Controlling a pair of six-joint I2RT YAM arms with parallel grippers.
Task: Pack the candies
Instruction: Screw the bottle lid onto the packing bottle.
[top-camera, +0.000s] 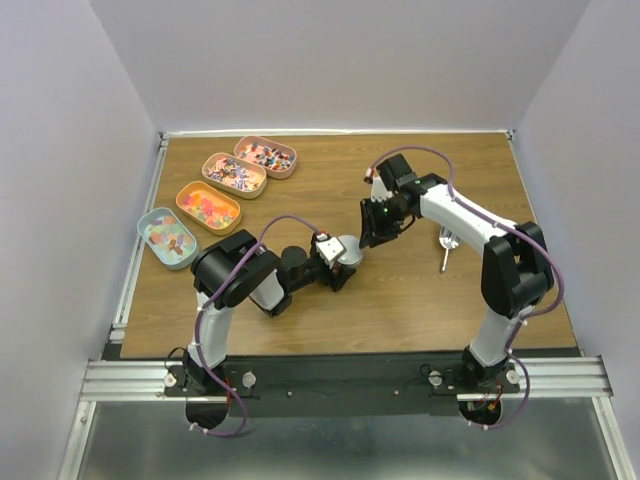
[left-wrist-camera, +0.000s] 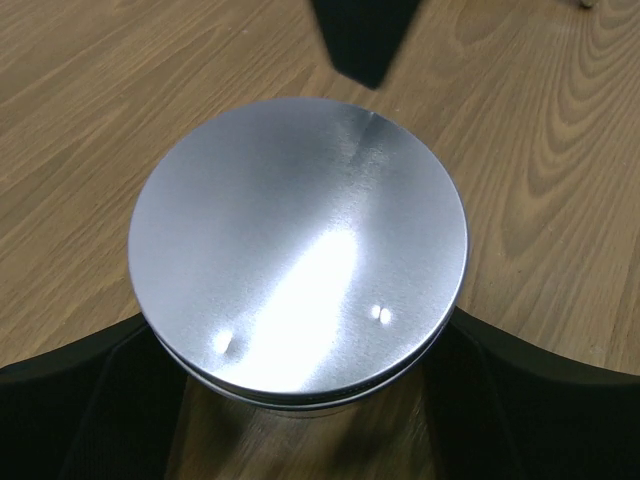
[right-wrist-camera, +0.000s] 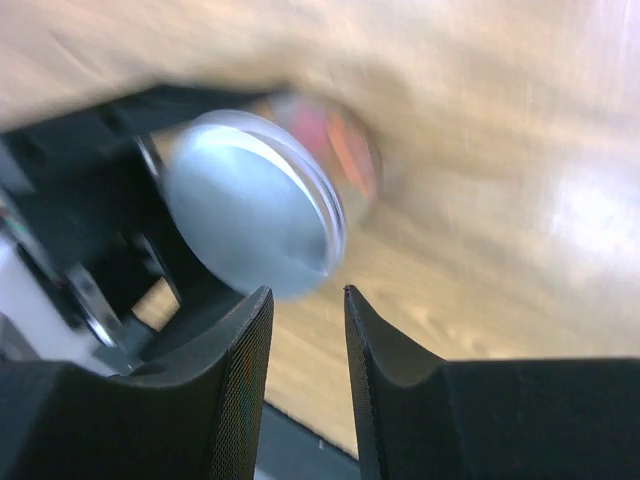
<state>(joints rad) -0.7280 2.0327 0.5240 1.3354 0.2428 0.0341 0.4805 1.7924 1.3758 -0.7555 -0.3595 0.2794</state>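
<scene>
My left gripper (top-camera: 338, 264) is shut on a small round jar (top-camera: 350, 250) with a silver lid (left-wrist-camera: 300, 250), which stands on the wooden table. In the left wrist view its fingers (left-wrist-camera: 90, 400) press both sides of the jar. My right gripper (top-camera: 373, 233) hovers just beyond the jar, with its jaws slightly apart and empty (right-wrist-camera: 307, 292). In the blurred right wrist view the lid (right-wrist-camera: 245, 205) shows, with red and orange candies (right-wrist-camera: 345, 150) behind the jar's clear wall. More loose candies (top-camera: 208, 207) fill the oval tins at the back left.
Four oval tins stand in a diagonal row at the left: blue-grey (top-camera: 167, 237), orange (top-camera: 208, 207), and two pink (top-camera: 234, 175), (top-camera: 266, 156). A silver metal scoop (top-camera: 447, 243) lies right of the right gripper. The right finger's tip (left-wrist-camera: 365, 40) shows beyond the jar.
</scene>
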